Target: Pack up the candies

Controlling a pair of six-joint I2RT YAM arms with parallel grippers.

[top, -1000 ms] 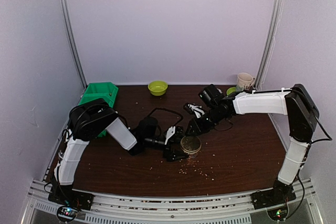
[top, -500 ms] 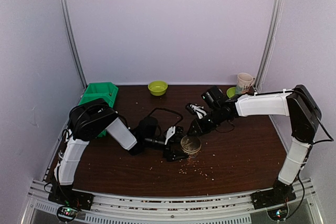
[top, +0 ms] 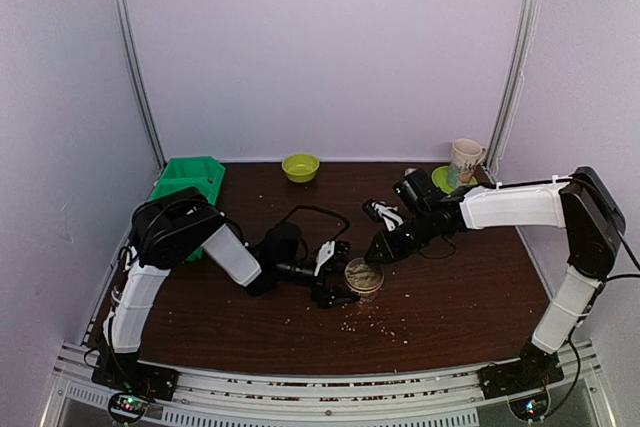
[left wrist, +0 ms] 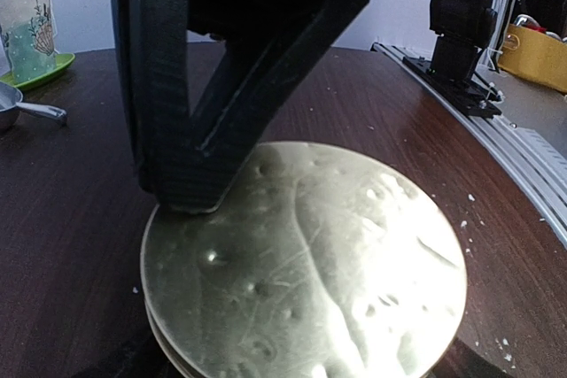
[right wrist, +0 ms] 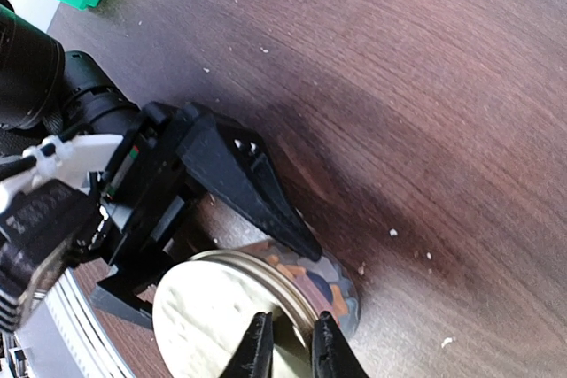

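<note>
A glass jar point(top: 363, 275) with a gold lid point(left wrist: 306, 258) stands mid-table. Mixed-colour candies point(right wrist: 326, 279) show through its wall under the lid's rim. My left gripper point(top: 352, 278) reaches in from the left, and its black fingers point(right wrist: 252, 185) press the jar's sides, so it is shut on the jar. My right gripper point(right wrist: 288, 343) comes down from the upper right, its narrow jaws part open at the lid's rim. In the left wrist view the right gripper point(left wrist: 190, 201) touches the lid's far edge, and the left gripper's own fingers are hidden below the lid.
A green bin point(top: 190, 179) stands at the back left, a yellow-green bowl point(top: 300, 166) at the back middle, and a mug point(top: 465, 155) on a green saucer point(top: 441, 174) at the back right. A metal scoop point(left wrist: 18, 108) lies near the mug. Pale crumbs point(top: 372, 323) dot the table before the jar.
My right arm has drawn back a little to the right, and its jaws have narrowed at the lid's rim. The left arm and the jar have stayed put.
</note>
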